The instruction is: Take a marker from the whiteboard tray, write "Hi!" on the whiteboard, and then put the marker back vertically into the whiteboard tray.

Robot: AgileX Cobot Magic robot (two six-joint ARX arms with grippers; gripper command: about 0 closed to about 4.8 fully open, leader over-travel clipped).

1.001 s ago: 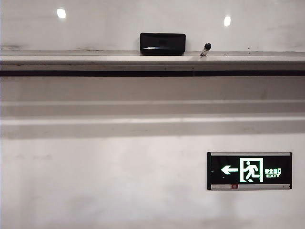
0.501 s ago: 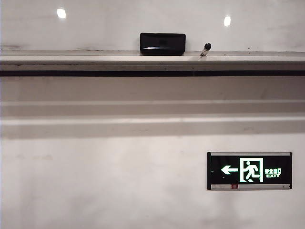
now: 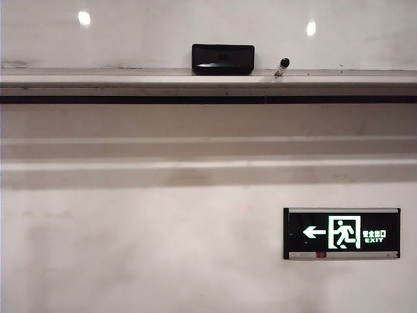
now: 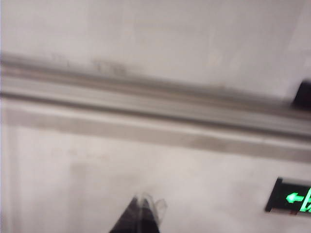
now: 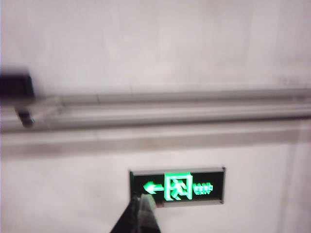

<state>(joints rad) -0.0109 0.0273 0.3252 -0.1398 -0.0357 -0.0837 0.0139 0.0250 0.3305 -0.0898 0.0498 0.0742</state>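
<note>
Both pincers point(image 4: 141, 208) point(image 5: 141, 206) closed, empty, below eraser point(image 3: 223, 59) beside marker point(image 3: 281, 66).

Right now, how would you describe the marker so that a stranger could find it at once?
Look at the long grey whiteboard tray that runs under the glossy whiteboard. On it stands a wide black eraser block, and just to its right leans the marker. It is small and thin, with a white barrel and a black cap, unlike the broad dark block.

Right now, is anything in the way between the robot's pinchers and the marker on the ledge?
Nothing visible blocks it. The marker leans on the whiteboard tray, beside the black eraser but apart from it. The right gripper and left gripper, both shut, point at bare wall below the ledge.
</note>
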